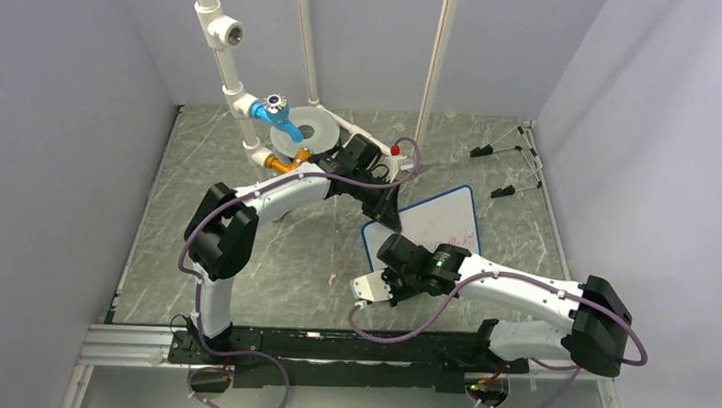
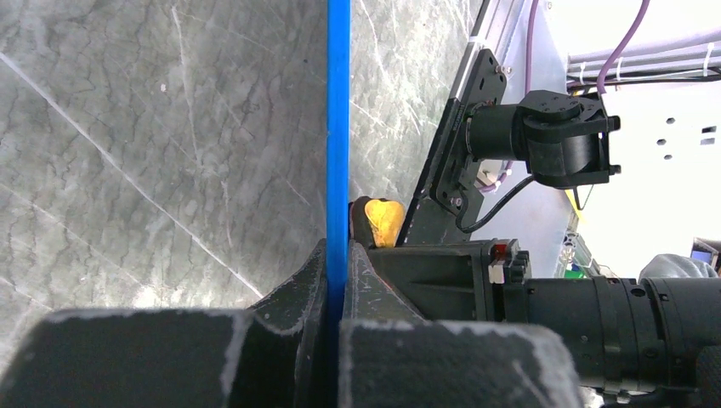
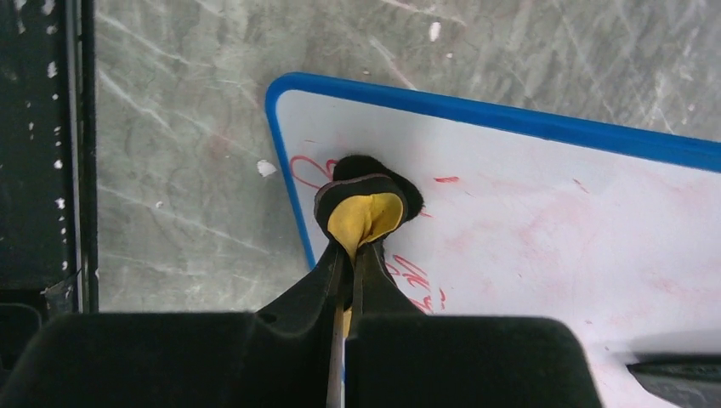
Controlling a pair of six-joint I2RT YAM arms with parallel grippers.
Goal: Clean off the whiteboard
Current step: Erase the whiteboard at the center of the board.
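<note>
The whiteboard, white with a blue rim, lies tilted right of the table's middle. My left gripper is shut on its far-left edge. In the left wrist view the blue rim runs straight up between the closed jaws of the left gripper. My right gripper is shut on a yellow and black eraser, which is pressed on the whiteboard near a corner. Red handwriting remains beside the eraser, with faint pink smears further right. In the top view the right gripper is at the board's near-left corner.
A round grey disc, a blue tap and white pipes stand at the back. Black clips lie at the back right. A metal rail runs along the near edge. Grey walls enclose the table.
</note>
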